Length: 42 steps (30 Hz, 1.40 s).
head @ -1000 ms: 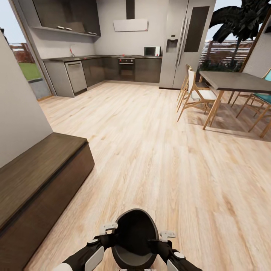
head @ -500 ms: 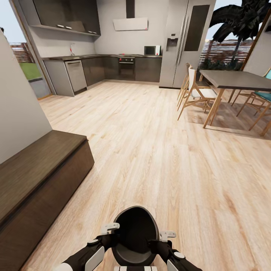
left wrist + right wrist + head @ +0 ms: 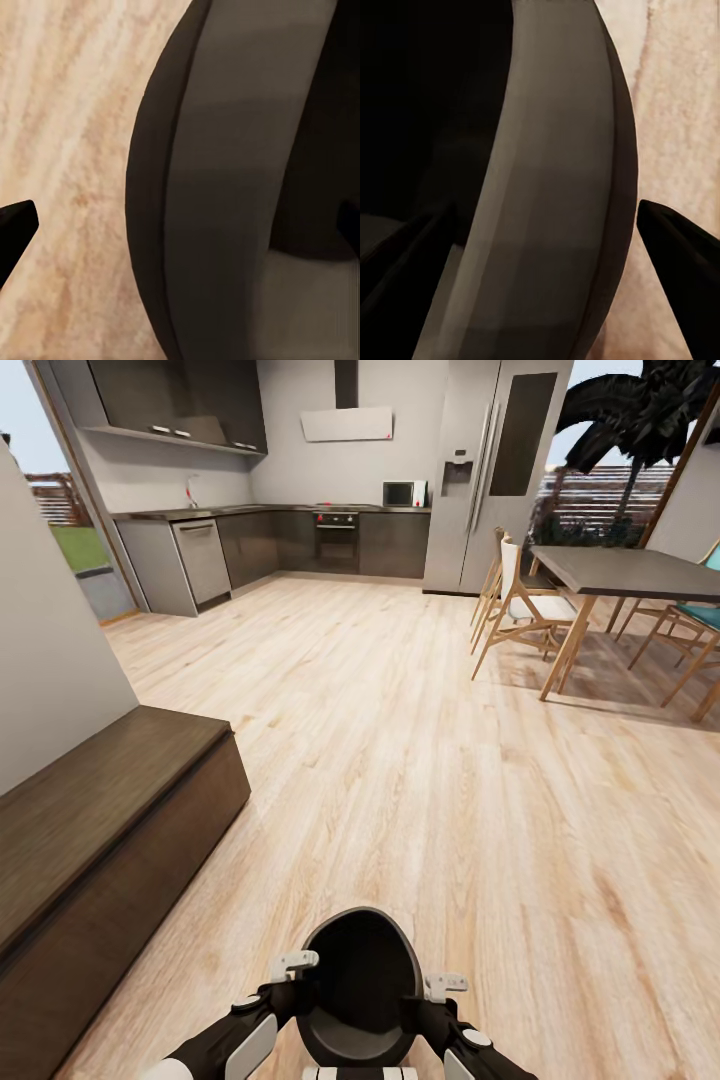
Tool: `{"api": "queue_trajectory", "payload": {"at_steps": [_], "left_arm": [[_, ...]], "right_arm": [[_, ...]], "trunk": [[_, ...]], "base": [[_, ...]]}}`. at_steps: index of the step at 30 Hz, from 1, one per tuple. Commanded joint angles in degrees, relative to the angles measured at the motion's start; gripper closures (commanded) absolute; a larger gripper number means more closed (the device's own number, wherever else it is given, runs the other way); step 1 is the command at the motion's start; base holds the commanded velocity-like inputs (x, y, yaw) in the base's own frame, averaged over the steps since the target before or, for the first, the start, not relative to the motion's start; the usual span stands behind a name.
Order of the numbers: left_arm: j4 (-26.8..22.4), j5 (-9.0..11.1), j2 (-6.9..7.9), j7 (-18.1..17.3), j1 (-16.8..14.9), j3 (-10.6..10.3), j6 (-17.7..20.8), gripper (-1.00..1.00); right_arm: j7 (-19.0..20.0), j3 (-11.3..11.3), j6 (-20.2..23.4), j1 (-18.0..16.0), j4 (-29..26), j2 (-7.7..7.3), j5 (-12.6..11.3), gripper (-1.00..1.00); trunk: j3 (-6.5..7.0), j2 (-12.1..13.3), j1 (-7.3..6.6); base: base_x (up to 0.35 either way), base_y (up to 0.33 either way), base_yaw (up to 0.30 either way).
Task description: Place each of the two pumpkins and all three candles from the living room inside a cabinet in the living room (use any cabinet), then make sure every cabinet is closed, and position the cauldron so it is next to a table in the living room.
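Cauldron (image 3: pixel 360 985) at bottom centre, rim clamped between left gripper (image 3: pixel 297 982) and right gripper (image 3: pixel 432 1002), one finger inside, one outside. Cabinet (image 3: pixel 95 840) at lower left, fronts apparently shut. Table (image 3: pixel 625 573) upper right; carrying step, next calling for approach and set-down beside it.

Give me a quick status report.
Left hand and right hand clamp the black pot's rim, one each side. Pot carried low out front. Dining table ahead right, bare floor between.

Matt black cauldron (image 3: pixel 360 985) over pale grained wood floor (image 3: pixel 420 760), beside dark wood-grain cabinet (image 3: pixel 100 840).
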Motion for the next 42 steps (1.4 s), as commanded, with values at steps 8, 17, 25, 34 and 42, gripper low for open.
{"api": "queue_trajectory", "payload": {"at_steps": [8,17,25,34,42], "left_arm": [[-0.12,0.67,0.05,0.69,-0.04,-0.5,-0.33,1.0],[-0.12,0.68,0.09,0.56,-0.04,-0.41,-0.34,1.0],[-0.12,0.97,0.14,0.52,-0.04,-0.35,-0.34,1.0],[-0.12,0.91,0.07,0.89,-0.04,-0.31,-0.26,1.0],[-0.12,0.9,0.05,0.99,-0.04,-0.17,-0.23,1.0]], "right_arm": [[0.21,0.58,-0.23,-0.05,0.1,-0.01,-0.76,1.0],[0.21,0.58,-0.22,-0.04,0.1,-0.01,-0.75,1.0],[0.21,0.58,-0.23,-0.03,0.1,-0.01,-0.74,1.0],[0.26,0.58,-0.3,-0.03,0.09,-0.09,-0.69,1.0],[0.29,0.49,-0.56,-0.09,0.02,-0.18,-0.76,1.0]], "trunk": [[-0.04,-0.02,-0.01],[-0.04,-0.02,-0.01],[-0.04,-0.02,-0.01],[0.14,0.38,-0.23],[1.57,3.59,-1.99]], "base": [[0.0,0.0,0.0],[0.0,0.0,0.0],[0.0,0.0,0.0],[0.0,0.0,0.0],[0.0,0.0,0.0]]}}
